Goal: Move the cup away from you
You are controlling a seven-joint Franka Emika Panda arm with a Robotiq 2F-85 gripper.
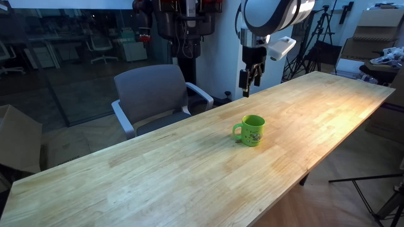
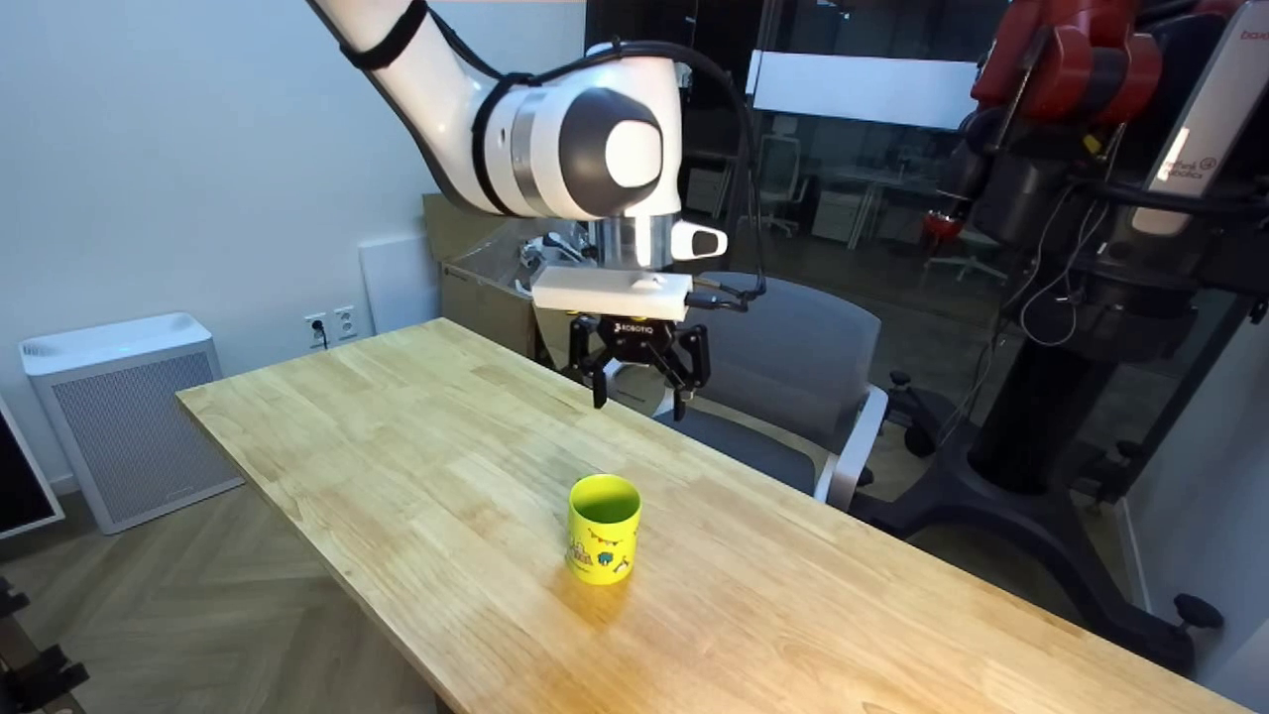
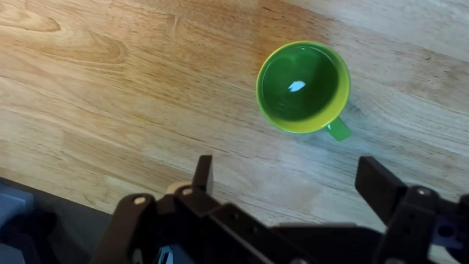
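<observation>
Hand point(image 2: 639, 405) labelled ROBOTIQ hangs, 2 jaws apart, higher than the printed green cup point(image 2: 604, 535).

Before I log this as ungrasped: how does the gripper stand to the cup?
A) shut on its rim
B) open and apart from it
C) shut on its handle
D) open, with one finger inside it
B: in the wrist view the fingers stand wide apart with the cup outside their gap, and in both exterior views the gripper hangs clear of it.
</observation>
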